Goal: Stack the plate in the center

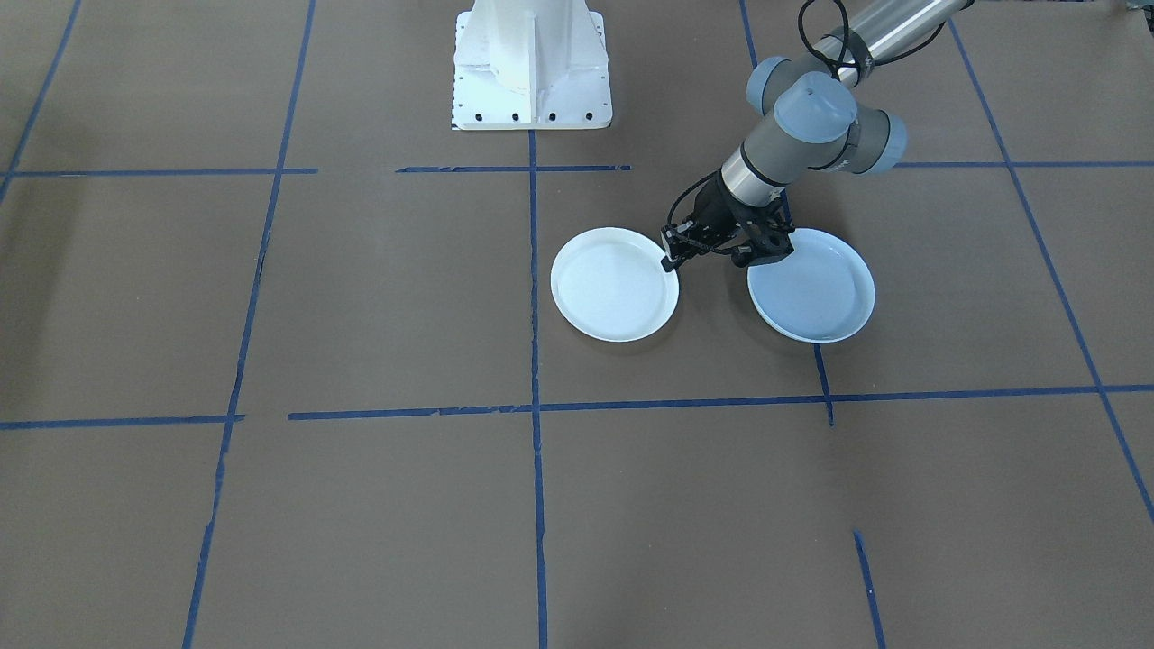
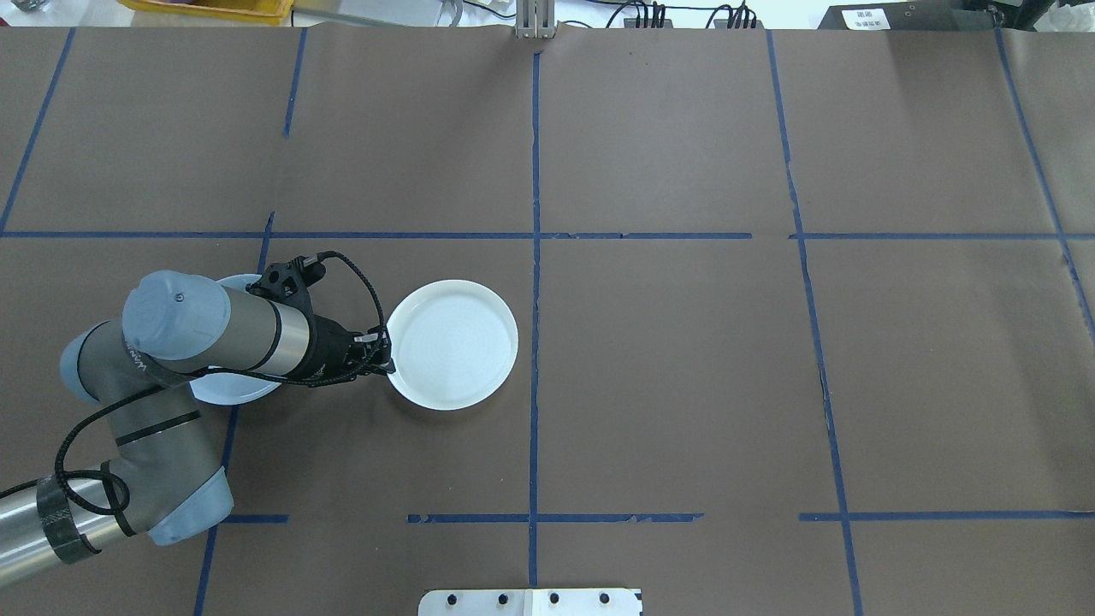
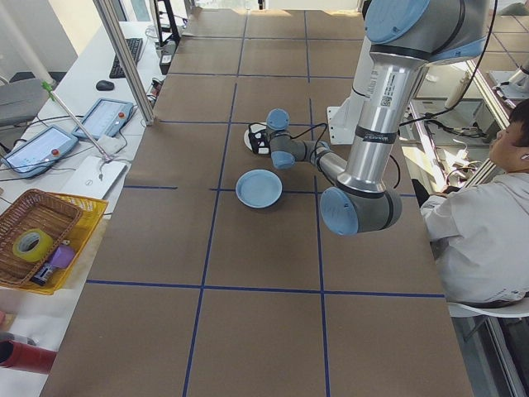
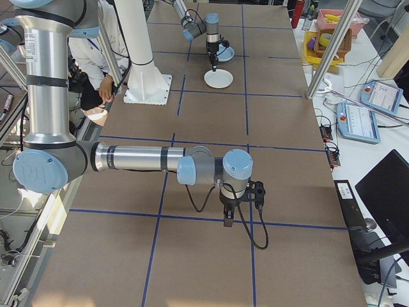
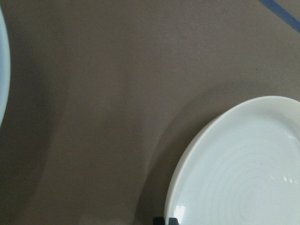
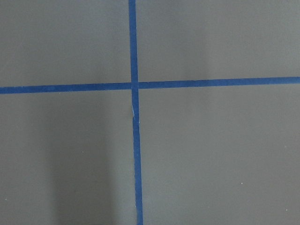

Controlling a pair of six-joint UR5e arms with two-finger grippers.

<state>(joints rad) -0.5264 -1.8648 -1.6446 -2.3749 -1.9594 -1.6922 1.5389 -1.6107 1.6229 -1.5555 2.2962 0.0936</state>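
Observation:
The white plate (image 1: 615, 284) (image 2: 453, 342) with concentric ring ridges lies on the brown table. My left gripper (image 1: 670, 261) (image 2: 389, 364) is at its rim on the side nearest the bluish plate, shut on the rim. One dark fingertip (image 5: 167, 220) shows over the ridged plate (image 5: 243, 173) in the left wrist view. The smooth pale bluish-grey center plate (image 1: 816, 288) (image 3: 259, 188) lies beside it, partly under my left forearm (image 2: 231, 321). My right gripper (image 4: 225, 222) hangs over bare table far from both plates; I cannot tell its state.
Blue tape lines (image 6: 133, 86) grid the brown paper. The white robot base (image 1: 532, 63) stands at the table's edge. A yellow basket (image 3: 45, 240) and tablets (image 3: 103, 117) sit off the table. A seated person (image 3: 488, 223) is beside the robot.

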